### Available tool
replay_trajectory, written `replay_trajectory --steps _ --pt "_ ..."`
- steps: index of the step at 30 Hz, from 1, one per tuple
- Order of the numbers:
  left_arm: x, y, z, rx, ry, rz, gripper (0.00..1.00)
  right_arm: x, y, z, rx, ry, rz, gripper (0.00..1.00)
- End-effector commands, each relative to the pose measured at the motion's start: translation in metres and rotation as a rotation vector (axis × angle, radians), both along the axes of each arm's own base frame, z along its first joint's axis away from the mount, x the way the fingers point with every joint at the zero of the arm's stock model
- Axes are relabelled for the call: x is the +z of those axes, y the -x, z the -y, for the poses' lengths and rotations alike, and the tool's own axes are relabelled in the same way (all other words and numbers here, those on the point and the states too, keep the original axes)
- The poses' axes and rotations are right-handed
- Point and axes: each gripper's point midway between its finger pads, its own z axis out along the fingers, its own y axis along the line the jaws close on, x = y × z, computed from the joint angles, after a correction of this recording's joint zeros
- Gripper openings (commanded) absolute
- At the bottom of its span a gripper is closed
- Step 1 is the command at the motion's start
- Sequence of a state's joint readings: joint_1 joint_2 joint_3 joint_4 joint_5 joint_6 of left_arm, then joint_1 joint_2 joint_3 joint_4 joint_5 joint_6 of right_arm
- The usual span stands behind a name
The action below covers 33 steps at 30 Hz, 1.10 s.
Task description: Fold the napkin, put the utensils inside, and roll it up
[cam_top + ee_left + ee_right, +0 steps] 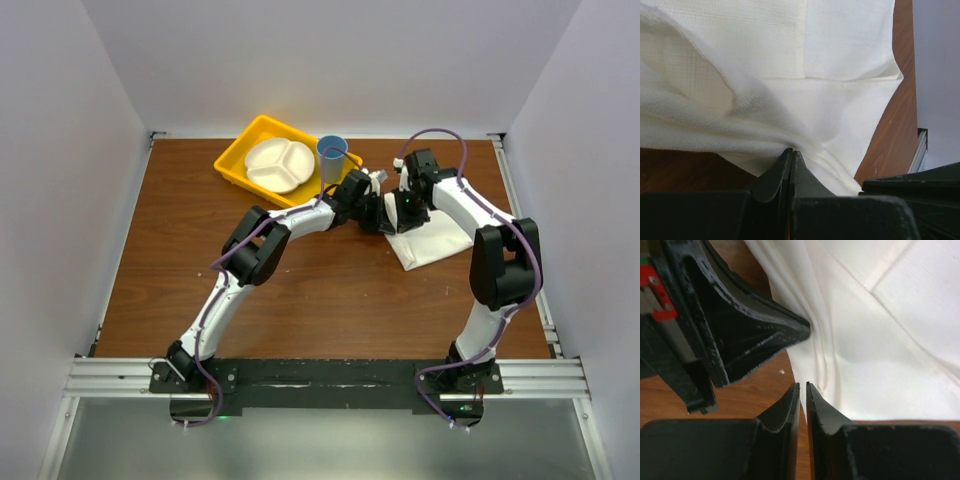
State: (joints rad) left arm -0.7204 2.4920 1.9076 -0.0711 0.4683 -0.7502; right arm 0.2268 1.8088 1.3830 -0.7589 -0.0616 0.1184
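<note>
No text, label, brand, number or sign is legible on the napkin, tray, plate, cup or table in any view.

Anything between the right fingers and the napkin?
Nothing visible. The right gripper is at the edge of the napkin; the left gripper pinches the cloth close beside, not between.

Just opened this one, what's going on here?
Both arms meet at the white napkin, which lies in folded layers on the right half of the table. The left tool is shut, pinching the cloth's edge. The right tool sits at the napkin's edge with jaws nearly together; whether it grips cloth is unclear.
</note>
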Motion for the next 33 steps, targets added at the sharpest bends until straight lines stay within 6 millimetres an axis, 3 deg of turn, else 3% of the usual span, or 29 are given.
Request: replay_trajectory --steps 1,5,7,10,14,18,25,28,33 --pt "-0.055 0.01 -0.021 0.031 -0.132 -0.107 0.0 -0.011 -0.022 -0.014 0.0 -0.073 0.051 0.13" --pt "-0.054 0.01 -0.021 0.029 -0.132 -0.107 0.0 -0.022 -0.025 -0.013 -0.008 -0.061 0.046 0.28" --pt "-0.054 0.011 -0.021 0.028 -0.131 -0.107 0.0 -0.03 -0.024 -0.012 -0.013 -0.059 0.032 0.3" --pt "-0.048 0.01 -0.019 0.024 -0.12 -0.101 0.0 -0.045 -0.016 -0.007 -0.032 -0.044 -0.007 0.29" --pt "-0.033 0.003 -0.018 0.025 -0.093 -0.085 0.0 -0.068 0.001 0.008 -0.075 -0.009 -0.077 0.18" --pt "0.0 -0.009 -0.014 0.013 -0.031 -0.034 0.0 -0.085 0.016 0.016 -0.088 -0.014 -0.145 0.14" --pt "0.102 -0.036 -0.016 -0.003 0.133 0.117 0.16 -0.102 0.031 0.019 -0.085 -0.025 -0.228 0.07" --pt "0.129 -0.043 -0.027 -0.002 0.169 0.166 0.16 -0.104 0.034 0.019 -0.084 -0.029 -0.241 0.06" --pt "0.136 -0.049 -0.04 0.007 0.195 0.195 0.11 -0.108 0.035 0.017 -0.083 -0.039 -0.257 0.05"
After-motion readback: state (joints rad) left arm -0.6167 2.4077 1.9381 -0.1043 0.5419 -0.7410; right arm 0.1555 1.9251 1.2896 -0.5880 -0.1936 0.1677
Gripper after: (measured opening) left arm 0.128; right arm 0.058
